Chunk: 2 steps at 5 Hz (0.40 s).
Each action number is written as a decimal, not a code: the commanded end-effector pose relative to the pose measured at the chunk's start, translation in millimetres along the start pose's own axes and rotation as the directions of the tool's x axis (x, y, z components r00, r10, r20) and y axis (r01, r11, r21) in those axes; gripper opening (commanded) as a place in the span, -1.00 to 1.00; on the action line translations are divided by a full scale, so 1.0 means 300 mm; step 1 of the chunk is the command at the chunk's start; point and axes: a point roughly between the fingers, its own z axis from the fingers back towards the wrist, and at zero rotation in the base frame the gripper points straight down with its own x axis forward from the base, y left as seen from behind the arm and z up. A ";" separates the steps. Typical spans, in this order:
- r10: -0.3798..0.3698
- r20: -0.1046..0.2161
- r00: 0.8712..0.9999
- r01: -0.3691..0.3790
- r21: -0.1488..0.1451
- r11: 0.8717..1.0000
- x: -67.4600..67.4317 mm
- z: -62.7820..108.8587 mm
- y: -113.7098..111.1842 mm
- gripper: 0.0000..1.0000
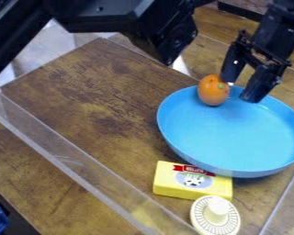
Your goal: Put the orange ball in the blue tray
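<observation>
- Firstly, one brown wooden table [100, 101] carries everything within clear plastic walls.
- One large round sky-blue plastic tray [230, 138] is the target, its rim raised to keep things in.
- One black gripper [244, 78] hangs over the far rim, jaws spread, holding nothing.
- One yellow rectangular block [193, 179] lies just beside the tray.
- One pale round disc [215, 215] sits nearby.
- One small glossy orange ball [212, 89] rests inside the rim, apparently released.

one orange ball [212, 89], one blue tray [198, 147], one yellow block [191, 179], one pale disc [215, 215]

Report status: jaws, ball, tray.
Gripper jaws open, above tray's far rim. Orange ball released, at far edge of blue tray. Nothing in the way.
</observation>
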 end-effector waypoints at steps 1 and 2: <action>-0.004 0.073 0.997 0.002 0.018 1.000 -0.016 0.081 -0.013 1.00; -0.001 0.074 0.997 0.001 0.005 1.000 -0.012 0.063 -0.008 1.00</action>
